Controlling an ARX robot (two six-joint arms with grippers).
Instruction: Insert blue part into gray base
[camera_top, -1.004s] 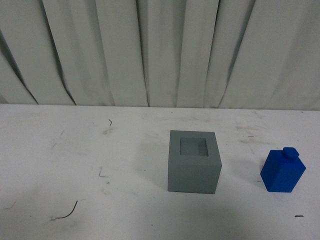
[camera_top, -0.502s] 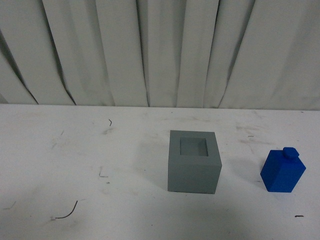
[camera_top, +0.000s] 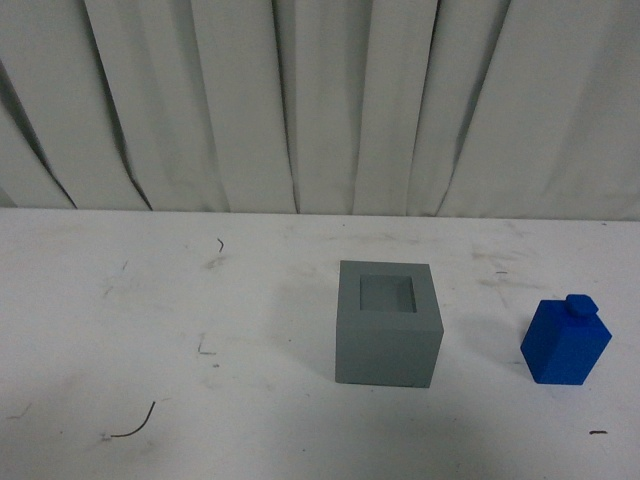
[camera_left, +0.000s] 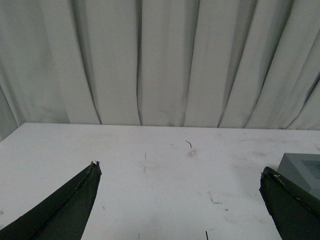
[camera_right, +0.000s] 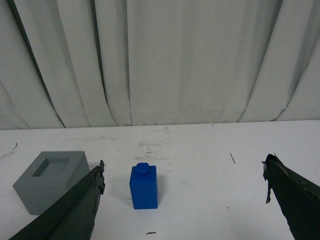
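Sitting on the surface, the gray base shows its square hole on top. The blue part stands to its right, not touching. The left claw and right claw are spread wide, holding nothing.

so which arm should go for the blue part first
Right. The blue part stands to the right of the gray base, and the right gripper is open with the part in view ahead of it. The left gripper, also open, sees only the base's edge.
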